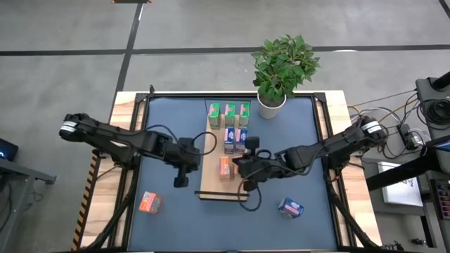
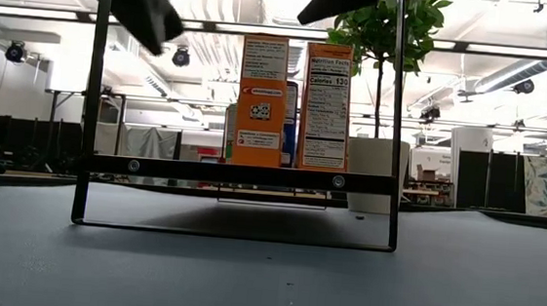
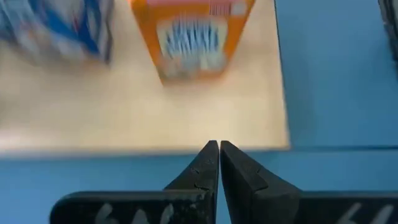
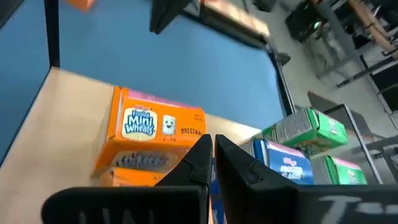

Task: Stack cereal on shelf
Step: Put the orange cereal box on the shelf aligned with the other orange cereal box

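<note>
While the left hovers beside the shelf [image 1: 211,188] and the right over it, left tool [image 1: 181,181] and right tool [image 1: 238,165] are closed, empty.

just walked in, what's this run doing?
Shelving cereal. The shelf holds three green boxes, two blue boxes and two orange boxes. An orange box and a blue box still lie on the table. Both grippers are shut and empty: left gripper beside the shelf, right gripper over it by the orange boxes.
</note>
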